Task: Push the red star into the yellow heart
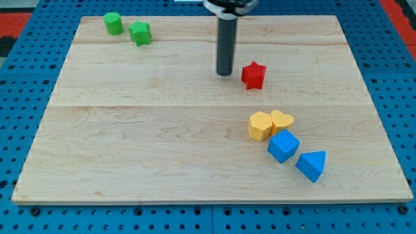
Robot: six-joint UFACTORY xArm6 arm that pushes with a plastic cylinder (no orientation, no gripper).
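The wooden table (130, 162) sits on a blue board full of little holes (19, 97).

Closest to the view's bottom is a blue triangle block (312, 165), over on the view's right. Just up and to the left of it sits a blue cube (283, 145). The two blue blocks are very close, maybe touching at a corner.

A bit farther up are two yellow blocks side by side. The yellow heart (282, 121) is on the right, and a yellow block with flat sides (260, 125) is on its left. They touch each other. The blue cube sits right under them, touching or nearly touching.

Farther up is the red star (253, 75). It is apart from the yellow heart, with bare wood between them. The heart is below it and a little to the right.

My tip (224, 73) rests on the table just to the left of the red star, with a small gap between them. The end effector is only a dark rod, so it has nothing that opens or closes.

Far away, near the view's top left, are a green round block (113, 23) and a green block with points (140, 32), close together.
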